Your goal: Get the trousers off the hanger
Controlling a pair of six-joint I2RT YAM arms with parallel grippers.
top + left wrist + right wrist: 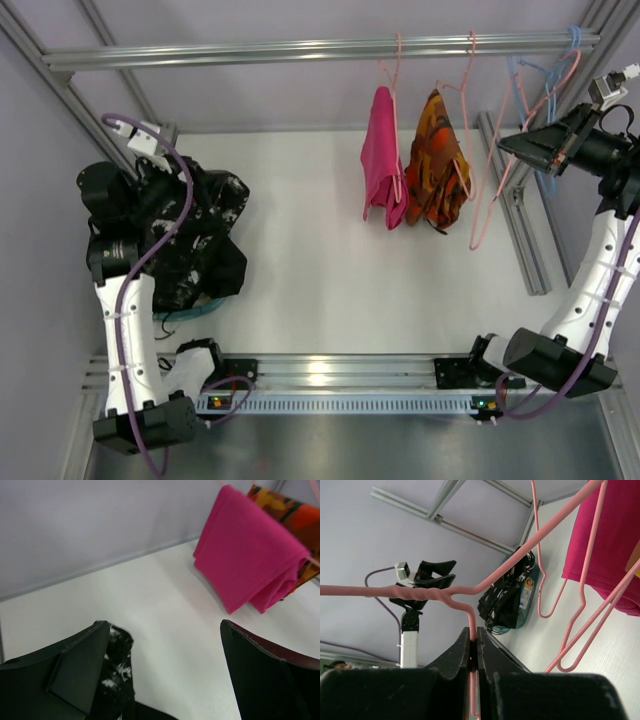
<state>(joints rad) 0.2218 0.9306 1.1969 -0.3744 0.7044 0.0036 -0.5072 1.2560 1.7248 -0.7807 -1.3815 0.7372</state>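
Trousers (205, 240) lie heaped at 9 o'clock over a teal basket, off the hanger (425, 593) whose wire the right gripper (474, 645) pinches at 2 o'clock. The left gripper (164, 625) hangs spread over them; soft, light cloth, likely best pinched at a raised fold.

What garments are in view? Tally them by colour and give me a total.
Magenta-pink garment: 1
Orange patterned garment: 1
Black, white-speckled trousers: 1
Total: 3
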